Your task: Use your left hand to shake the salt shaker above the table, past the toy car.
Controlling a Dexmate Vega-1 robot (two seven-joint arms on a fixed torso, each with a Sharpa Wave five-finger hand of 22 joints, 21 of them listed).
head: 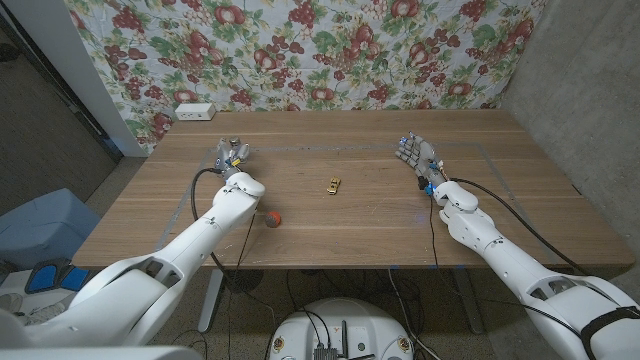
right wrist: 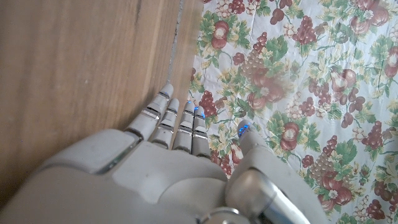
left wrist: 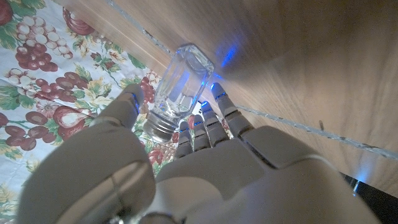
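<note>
A clear glass salt shaker (left wrist: 180, 87) with a metal cap stands on the wooden table (head: 330, 140), between the thumb and the straight fingers (left wrist: 214, 115) of my left hand (head: 230, 158). Thumb and fingers lie close along its sides, and no firm grip shows. The small yellow toy car (head: 333, 185) sits mid-table, to the right of that hand and a little nearer the front edge. My right hand (head: 417, 160) hovers over the table's right side, fingers stretched out and empty.
A small red object (head: 271, 217) lies near the front edge beside my left forearm. A white box (head: 194, 111) sits at the back left corner. A floral cloth (head: 330, 50) hangs behind the table.
</note>
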